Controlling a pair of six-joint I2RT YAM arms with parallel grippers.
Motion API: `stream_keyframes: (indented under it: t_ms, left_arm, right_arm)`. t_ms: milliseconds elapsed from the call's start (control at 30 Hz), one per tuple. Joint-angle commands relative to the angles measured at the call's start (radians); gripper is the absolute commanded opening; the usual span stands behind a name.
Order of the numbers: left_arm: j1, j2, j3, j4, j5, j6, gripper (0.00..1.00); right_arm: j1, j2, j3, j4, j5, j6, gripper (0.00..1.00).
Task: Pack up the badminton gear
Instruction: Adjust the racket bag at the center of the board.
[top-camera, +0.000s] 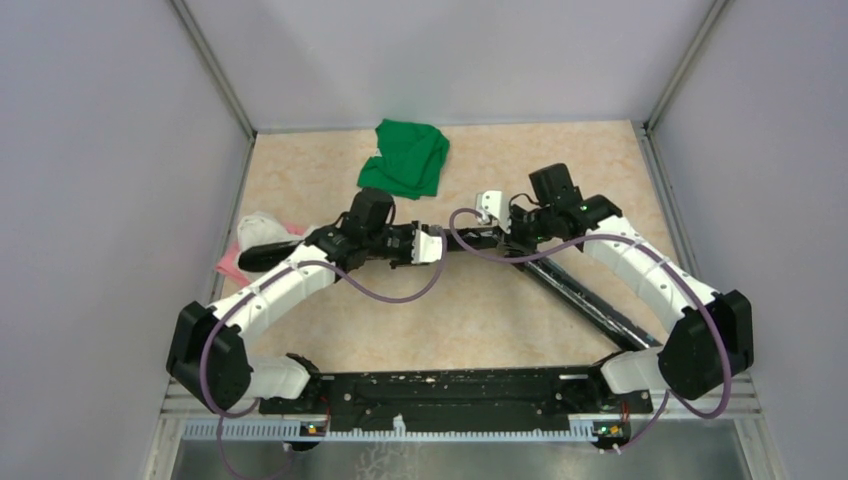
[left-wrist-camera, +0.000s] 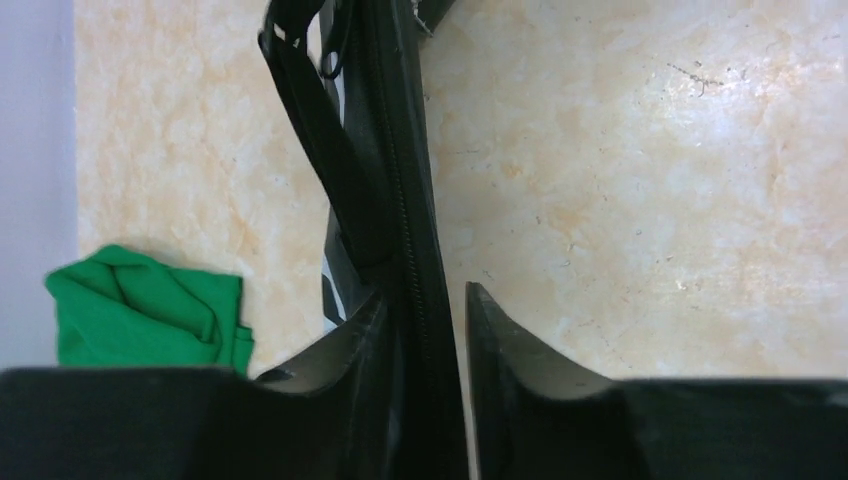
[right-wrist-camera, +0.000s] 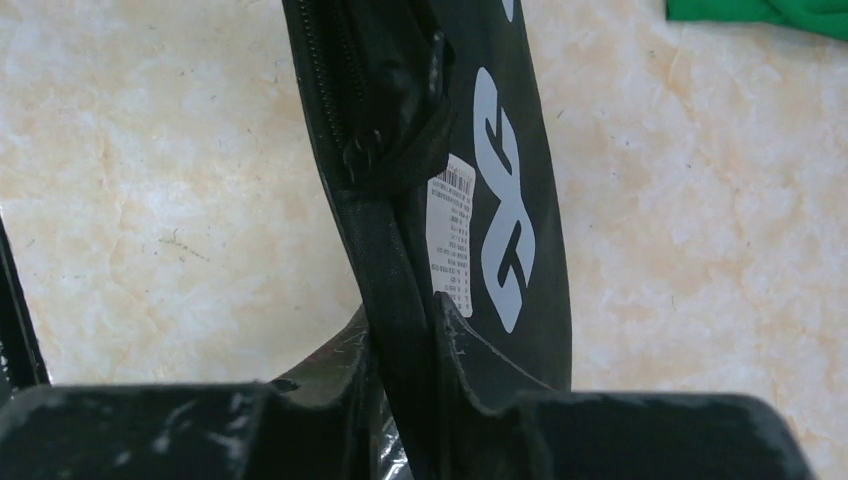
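Clamped on racket bag (right-wrist-camera: 535, 120) edge with right gripper (right-wrist-camera: 402, 315); loosely straddling its zipper (left-wrist-camera: 400, 150) with left gripper (left-wrist-camera: 425, 295), fingers slightly apart. Lifted over centre of table (top-camera: 450, 320). Can't read white logo (right-wrist-camera: 505, 220) or barcode sticker (right-wrist-camera: 450, 220).

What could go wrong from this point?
The left gripper has its jaws apart around the racket bag at its zipper edge, so that end may drop. The right gripper pinches only a narrow edge of the bag, so a pull could slip it free.
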Motion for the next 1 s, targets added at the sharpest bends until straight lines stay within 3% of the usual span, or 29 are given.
stream_keyframes:
  t_ms: [0, 67, 133, 233, 433, 700, 967]
  left_arm:
    - [0.000, -0.050, -0.004, 0.038, 0.084, -0.077, 0.50]
    - [0.000, -0.051, 0.006, 0.029, 0.078, -0.117, 0.73]
    - [0.000, -0.052, 0.030, -0.002, 0.074, -0.147, 0.89]
    - [0.001, -0.059, 0.087, -0.068, 0.089, -0.192, 0.99]
    - [-0.001, -0.087, 0.177, -0.135, 0.162, -0.284, 0.97]
    - [-0.001, -0.091, 0.197, -0.218, 0.333, -0.264, 0.75]
    - [-0.001, -0.016, 0.204, -0.139, 0.333, -0.267, 0.62]
  right_arm:
    - [0.016, -0.032, -0.033, 0.123, 0.001, 0.062, 0.04]
    - [0.017, -0.054, -0.061, 0.172, 0.023, 0.080, 0.00]
    - [0.020, -0.068, -0.075, 0.211, 0.038, 0.098, 0.00]
    - [0.023, -0.071, -0.079, 0.238, 0.054, 0.118, 0.00]
    - [0.030, -0.056, -0.093, 0.266, 0.089, 0.119, 0.00]
    - [0.031, -0.042, -0.049, 0.209, 0.053, 0.134, 0.00]
    - [0.031, -0.041, -0.024, 0.171, 0.002, 0.151, 0.00]
